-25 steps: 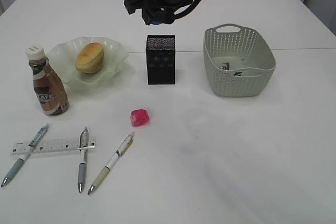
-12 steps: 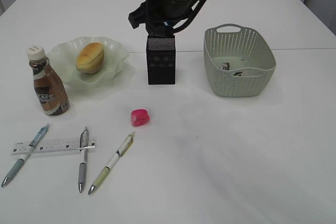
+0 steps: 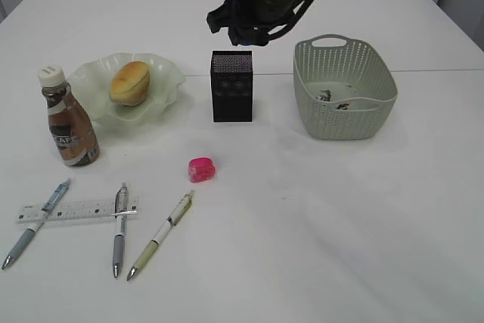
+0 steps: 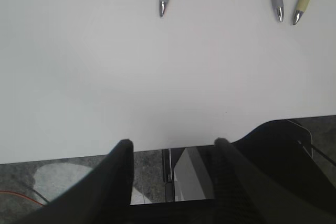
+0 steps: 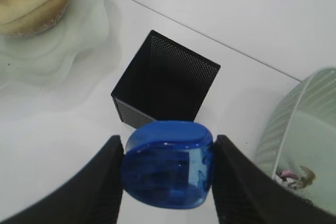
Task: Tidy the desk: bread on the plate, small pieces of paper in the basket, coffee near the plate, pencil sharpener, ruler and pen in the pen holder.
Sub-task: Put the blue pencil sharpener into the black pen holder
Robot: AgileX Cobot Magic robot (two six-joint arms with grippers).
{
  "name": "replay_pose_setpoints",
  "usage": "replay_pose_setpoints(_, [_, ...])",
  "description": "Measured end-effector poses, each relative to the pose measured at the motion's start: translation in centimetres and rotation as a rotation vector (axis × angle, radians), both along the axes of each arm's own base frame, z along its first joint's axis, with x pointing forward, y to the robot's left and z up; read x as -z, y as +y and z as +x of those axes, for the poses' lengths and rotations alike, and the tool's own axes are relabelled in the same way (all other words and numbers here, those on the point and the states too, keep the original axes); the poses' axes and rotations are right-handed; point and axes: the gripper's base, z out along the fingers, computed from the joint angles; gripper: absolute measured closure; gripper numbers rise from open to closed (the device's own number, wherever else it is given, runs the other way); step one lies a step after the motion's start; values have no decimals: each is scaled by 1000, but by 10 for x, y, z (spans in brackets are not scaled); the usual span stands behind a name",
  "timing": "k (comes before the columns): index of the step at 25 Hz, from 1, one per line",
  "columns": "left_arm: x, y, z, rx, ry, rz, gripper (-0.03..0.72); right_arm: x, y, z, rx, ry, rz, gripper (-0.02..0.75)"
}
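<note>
From across the desk (image 3: 363, 209), the right gripper (image 3: 243, 34) hangs above and just in front of the pen holder (image 3: 231, 86), on its near side; bread (image 3: 129, 82) sits on the plate (image 3: 162, 73), coffee (image 3: 68, 119) beside it, paper wads (image 3: 333, 97) in the basket (image 3: 344, 88). A pink sharpener (image 3: 201, 169), ruler (image 3: 76, 209) and three pens (image 3: 119, 228) wait near the front edge. The left gripper (image 4: 173, 148) hangs empty, jaws apart, over the front edge. The right wrist view shows the jaws clamping a blue pencil sharpener (image 5: 169, 163) short of the holder's mouth; released there, it could clip the rim and bounce off
</note>
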Motion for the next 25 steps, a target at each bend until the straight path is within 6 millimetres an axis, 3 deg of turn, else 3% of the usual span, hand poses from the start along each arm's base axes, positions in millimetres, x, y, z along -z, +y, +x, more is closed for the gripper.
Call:
replay_pose_setpoints(7, [0, 0, 0, 0, 0, 0, 338, 0, 6, 8, -17, -87, 50, 360])
replay_pose_setpoints(17, [0, 0, 0, 0, 0, 0, 339, 40, 19, 29, -36, -150, 104, 360])
replay_pose_setpoints(25, [0, 0, 0, 0, 0, 0, 339, 57, 25, 41, -51, -231, 151, 360])
